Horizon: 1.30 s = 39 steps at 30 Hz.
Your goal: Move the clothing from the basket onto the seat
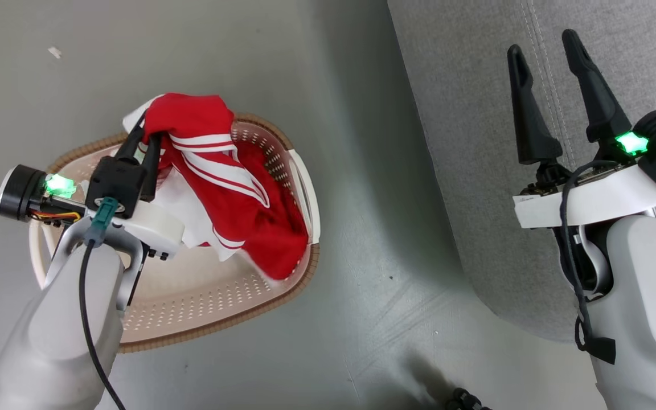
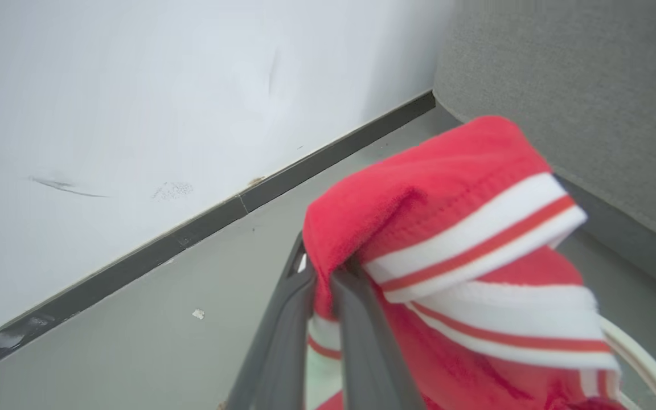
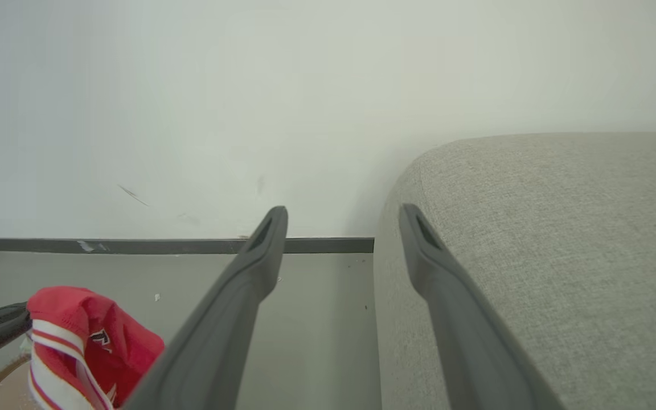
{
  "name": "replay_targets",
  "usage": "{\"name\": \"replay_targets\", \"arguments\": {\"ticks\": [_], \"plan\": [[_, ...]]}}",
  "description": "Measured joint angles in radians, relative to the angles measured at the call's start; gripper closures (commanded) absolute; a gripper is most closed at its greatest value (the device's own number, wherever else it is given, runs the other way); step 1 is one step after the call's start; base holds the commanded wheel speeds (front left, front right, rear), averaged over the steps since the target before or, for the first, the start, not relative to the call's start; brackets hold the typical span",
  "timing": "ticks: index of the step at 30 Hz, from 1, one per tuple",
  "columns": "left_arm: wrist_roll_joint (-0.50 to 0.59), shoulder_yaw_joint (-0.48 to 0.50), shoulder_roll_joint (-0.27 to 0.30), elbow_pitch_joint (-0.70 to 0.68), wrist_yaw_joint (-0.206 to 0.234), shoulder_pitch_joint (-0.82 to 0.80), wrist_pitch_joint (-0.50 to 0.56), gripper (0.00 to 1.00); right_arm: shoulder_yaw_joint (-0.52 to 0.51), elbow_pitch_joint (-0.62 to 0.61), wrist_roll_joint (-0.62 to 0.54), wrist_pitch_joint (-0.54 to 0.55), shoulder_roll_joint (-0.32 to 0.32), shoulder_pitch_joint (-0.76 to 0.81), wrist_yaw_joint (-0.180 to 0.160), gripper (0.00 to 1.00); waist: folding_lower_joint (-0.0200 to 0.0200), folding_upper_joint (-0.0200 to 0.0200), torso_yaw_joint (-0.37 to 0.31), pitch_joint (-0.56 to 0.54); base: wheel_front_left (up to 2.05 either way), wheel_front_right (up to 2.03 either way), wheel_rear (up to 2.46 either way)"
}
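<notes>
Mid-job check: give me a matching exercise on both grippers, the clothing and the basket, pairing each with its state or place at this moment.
Column one:
1. left gripper
2. right gripper
3. clothing
4. basket

Column two:
a. open, holding nothing
b. on the floor beside the seat
c. shut on red fabric
d. hanging from a gripper, above the basket

Pairs: 1-c, 2-a, 3-d, 4-b
</notes>
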Motion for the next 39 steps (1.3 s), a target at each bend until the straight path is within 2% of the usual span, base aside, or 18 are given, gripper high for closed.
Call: {"name": "replay_targets", "arguments": {"ticks": [18,29,39], "plan": [[-0.098,0.109,0.009,-0.318,0.013,0.094,-0.004,1.00,0.062,0.066,-0.068,0.000,-0.004,0.000,0.000,0.00,0.0000,0.0000,0.081,-0.141,0.00,0.00,0.00],[-0.122,0.128,0.045,-0.389,-0.005,0.186,-0.005,1.00,0.096,0.104,-0.078,0.000,-0.036,0.010,0.000,0.00,0.0000,0.0000,0.128,-0.255,0.00,0.00,0.00],[-0.132,0.130,0.084,-0.430,-0.028,0.255,0.002,1.00,0.130,0.150,-0.088,0.000,-0.070,0.093,0.000,0.00,0.0000,0.0000,0.168,-0.372,0.00,0.00,0.00]]}}
